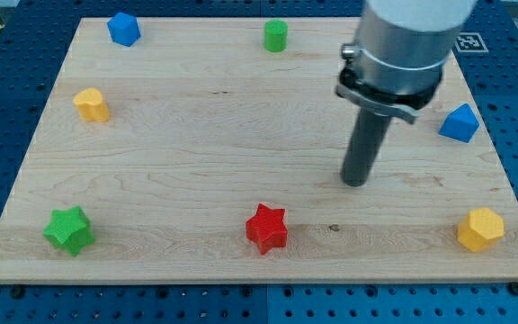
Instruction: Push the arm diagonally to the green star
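The green star (pixel 68 229) lies near the board's bottom left corner. My tip (pixel 356 183) rests on the board right of centre, far to the right of the green star and a little higher in the view. The tip touches no block. The closest block to the tip is a red star (pixel 266 227), down and to the left of it.
A wooden board (pixel 196 153) carries a blue block (pixel 124 29) at top left, a yellow block (pixel 91 104) at left, a green cylinder (pixel 275 35) at top centre, a blue triangular block (pixel 459 123) at right and a yellow hexagonal block (pixel 480 229) at bottom right.
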Motion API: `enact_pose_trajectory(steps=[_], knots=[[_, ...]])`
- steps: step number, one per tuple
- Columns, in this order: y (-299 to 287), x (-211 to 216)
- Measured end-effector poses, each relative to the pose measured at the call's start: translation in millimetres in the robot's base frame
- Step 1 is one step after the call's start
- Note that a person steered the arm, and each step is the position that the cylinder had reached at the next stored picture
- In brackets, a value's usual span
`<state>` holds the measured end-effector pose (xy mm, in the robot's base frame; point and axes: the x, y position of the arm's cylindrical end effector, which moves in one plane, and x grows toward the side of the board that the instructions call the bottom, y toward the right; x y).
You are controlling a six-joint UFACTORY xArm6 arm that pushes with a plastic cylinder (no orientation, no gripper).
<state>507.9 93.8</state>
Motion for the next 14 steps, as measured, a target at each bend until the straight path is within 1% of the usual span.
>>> enact_pose_trajectory(steps=[2, 4, 7, 9, 11, 12, 13, 14], knots=[[-86.5, -7.1], [-114.7, -6.5], [-121.7, -6.8], [-141.6, -6.8], [-145.4, -6.8], [-173.9, -6.9], [-190.5, -8.0], [-248.4, -14.9]])
